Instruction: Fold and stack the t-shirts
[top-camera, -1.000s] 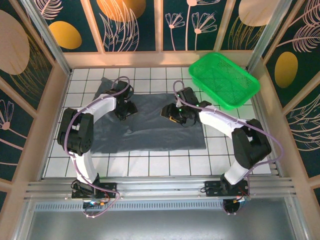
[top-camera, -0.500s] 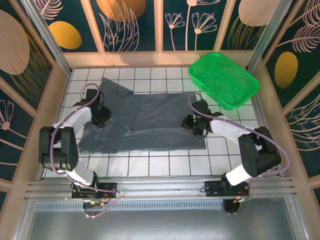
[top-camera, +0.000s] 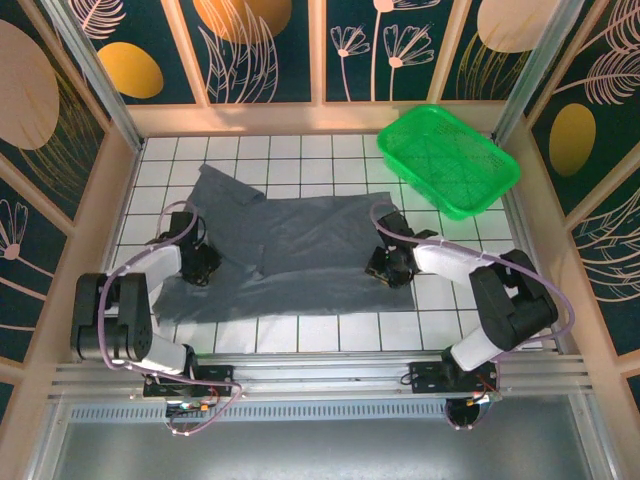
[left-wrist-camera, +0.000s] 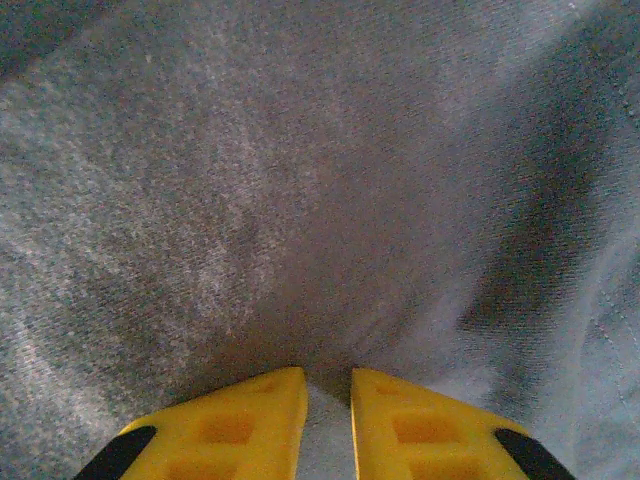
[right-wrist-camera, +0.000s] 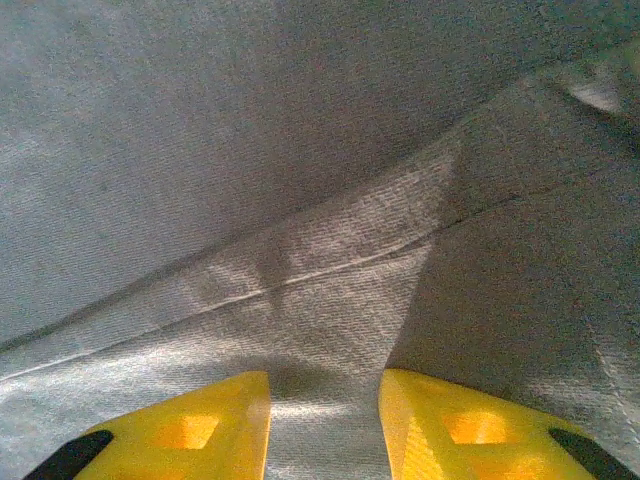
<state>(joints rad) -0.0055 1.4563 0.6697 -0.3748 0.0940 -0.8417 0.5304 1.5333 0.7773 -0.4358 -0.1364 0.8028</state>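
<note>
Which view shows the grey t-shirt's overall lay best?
Top external: the whole t-shirt lies spread on the tiled table, outline and sleeve visible. The left wrist view gives a close-up of its weave puckering toward the left fingers; the right wrist view, a seam fold running to the right fingers.

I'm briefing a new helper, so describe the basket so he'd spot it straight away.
Start at the white tiled table and look to its far right corner. The basket sits there askew, beyond the right end of the grey t-shirt. It is the only bright green, mesh-walled thing there.
</note>
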